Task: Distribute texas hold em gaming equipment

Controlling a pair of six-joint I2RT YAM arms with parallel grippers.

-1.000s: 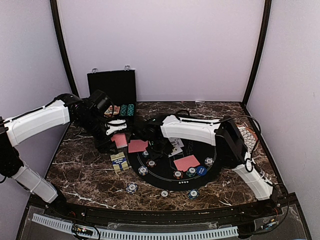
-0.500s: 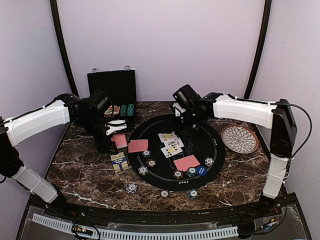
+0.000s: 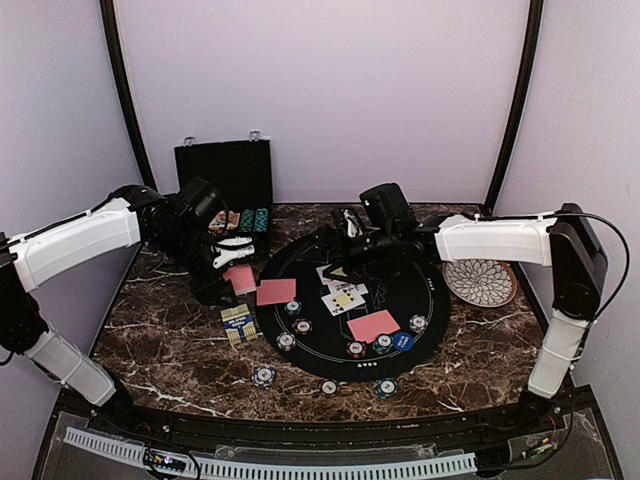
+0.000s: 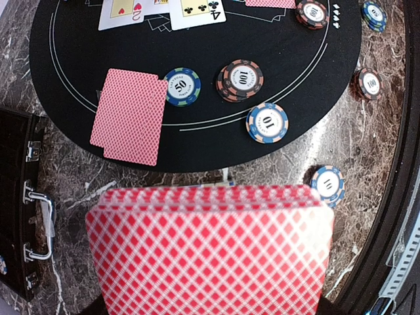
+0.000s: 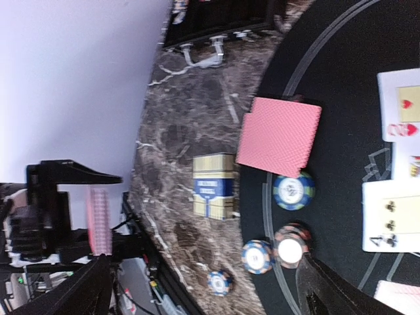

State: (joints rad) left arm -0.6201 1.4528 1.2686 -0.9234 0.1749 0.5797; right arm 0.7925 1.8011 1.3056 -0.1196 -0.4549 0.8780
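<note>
Cards (image 3: 342, 297) and chips (image 3: 356, 349) already dot the black mat (image 3: 410, 285), yet the left gripper (image 3: 228, 268) grips a thick deck (image 4: 210, 249) to deal, the right gripper (image 3: 340, 250) spread wide and empty.

Crowded mat (image 3: 415, 290), open marble (image 3: 170, 345) near-left
Loose poker chips (image 3: 286, 341) and cards (image 3: 343, 299) cover it; case (image 3: 225, 175) blocks far left, plate (image 3: 480, 283) the right edge.
</note>
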